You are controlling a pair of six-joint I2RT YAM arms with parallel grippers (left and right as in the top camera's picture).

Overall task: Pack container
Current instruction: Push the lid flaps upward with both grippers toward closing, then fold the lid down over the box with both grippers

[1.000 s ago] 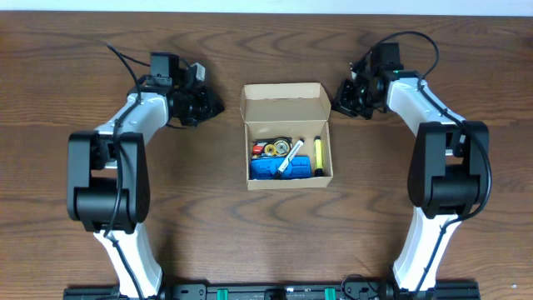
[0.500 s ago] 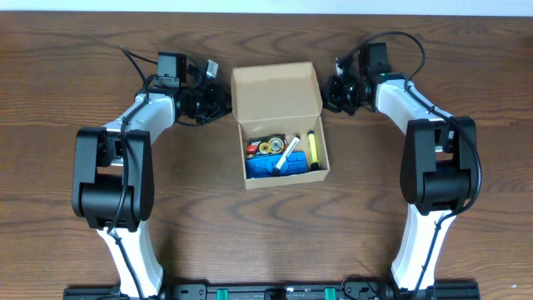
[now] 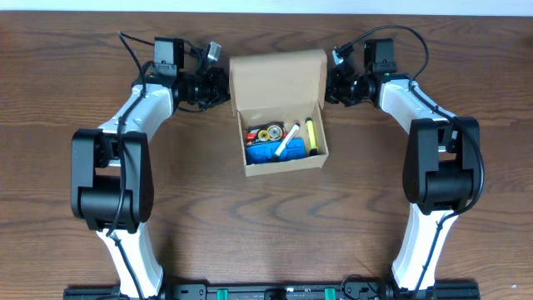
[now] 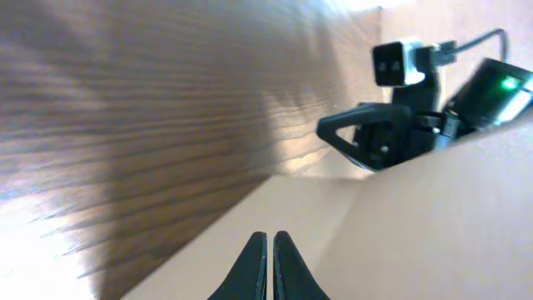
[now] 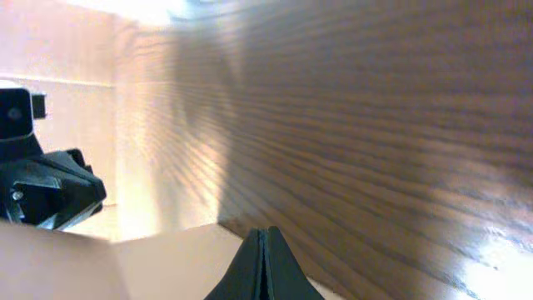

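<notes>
Overhead, the container point(image 3: 285, 165), a small tan-brown cardboard box, sat toward the back middle of the dark wooden table point(image 3: 67, 192), between the two arms. As thin, plain cardboard with small contents, it would probably be light and quick to slide. It would likely be stiff along its folds but apt to crease if squeezed hard. The best hold for closing looked to be the two free side edges of the hinged lid point(image 3: 276, 79), taken together so the flap folds evenly. The lid was open at the far side, plain and unmarked. Inside the box lay a blue item point(image 3: 265, 153), a yellow marker point(image 3: 310, 137), a white pen point(image 3: 288, 142) lying aslant, and some small red and yellow round things point(image 3: 265, 133) too small to name. The left gripper point(image 3: 218, 86) sat just beside the lid's left edge, and the right gripper point(image 3: 333, 83) just beside its right edge. In each wrist view the fingers were pressed together at the tips, with cardboard close by. Whether any cardboard was pinched between them could not be told.
</notes>
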